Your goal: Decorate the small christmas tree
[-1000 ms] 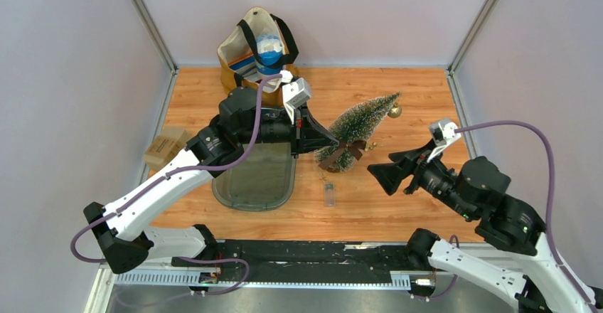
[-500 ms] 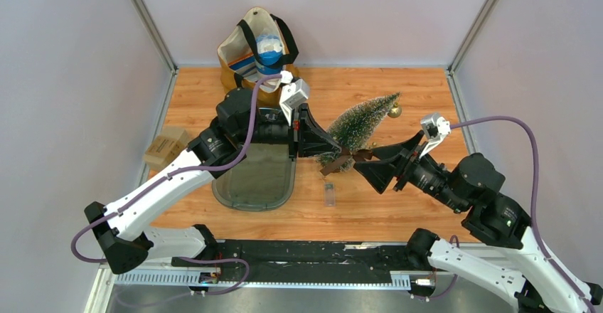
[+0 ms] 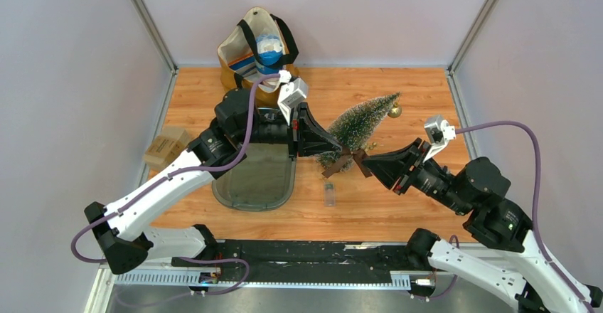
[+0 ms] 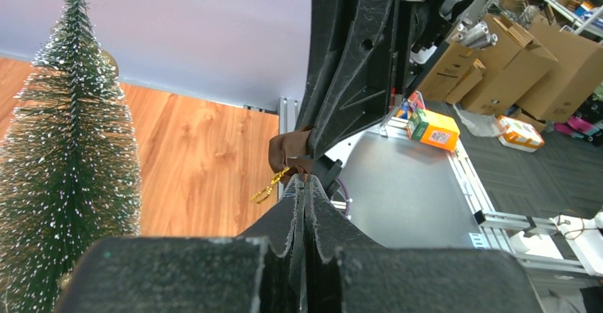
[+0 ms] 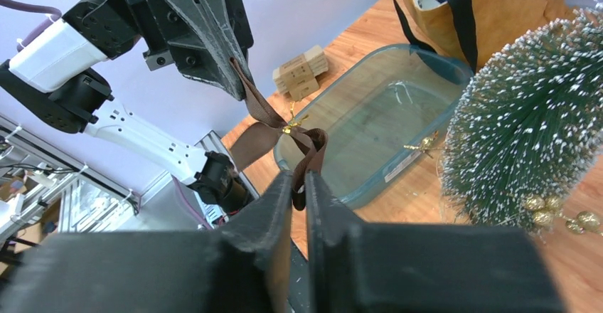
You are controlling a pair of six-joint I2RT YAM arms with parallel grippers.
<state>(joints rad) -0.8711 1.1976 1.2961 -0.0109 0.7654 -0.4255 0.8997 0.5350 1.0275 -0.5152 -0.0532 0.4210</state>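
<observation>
**Wooden table, two arms meeting on one bow**

Pale walls close in the wooden table (image 3: 412, 199) on three sides. At its left edge sits a small cardboard box (image 3: 164, 149). The left arm rises from its base at the near left corner and stretches diagonally toward the middle, passing over a clear tray (image 3: 250, 185), with its wrist turned so the fingers point right. Behind it, against the back wall, stands an open tan tote bag (image 3: 250, 50).

The left gripper (image 3: 337, 150) has its fingers pressed fully together, and they pinch one tail of a brown ribbon bow (image 3: 350, 158) that hangs above the table between the two arms. A small clear item (image 3: 328, 194) lies on the wood just below.

The small christmas tree (image 3: 359, 124) lies just behind the bow, its wide base toward the centre and its tip pointing to the far right, where a gold bauble (image 3: 395, 112) sits.

The right arm comes in from the near right corner, elbow raised and forearm slanting left. The right gripper (image 3: 365, 162) is nearly closed, its fingers squeezing a loop of the bow
</observation>
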